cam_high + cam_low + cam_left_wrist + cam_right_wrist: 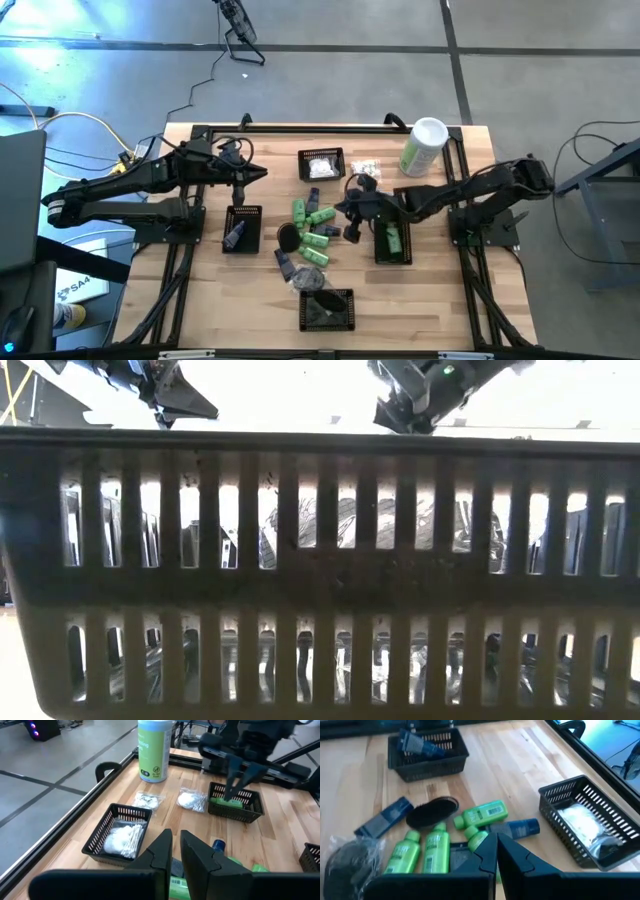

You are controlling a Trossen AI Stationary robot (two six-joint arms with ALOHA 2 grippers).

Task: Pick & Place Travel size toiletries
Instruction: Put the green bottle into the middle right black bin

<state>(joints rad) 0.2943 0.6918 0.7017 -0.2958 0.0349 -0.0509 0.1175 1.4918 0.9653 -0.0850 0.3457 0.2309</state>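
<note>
With both jaws closed and empty, the right gripper hovers beside the green bottles heaped mid-worktop, between picks; next, open and descend on one; the left gripper waits apart.

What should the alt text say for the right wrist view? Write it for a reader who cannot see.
The right claw, shut and empty, hovers over bright green bottles lying on a wooden table beside a black brush and blue tubes. One black basket holds a blue tube; another basket holds white packets.
</note>
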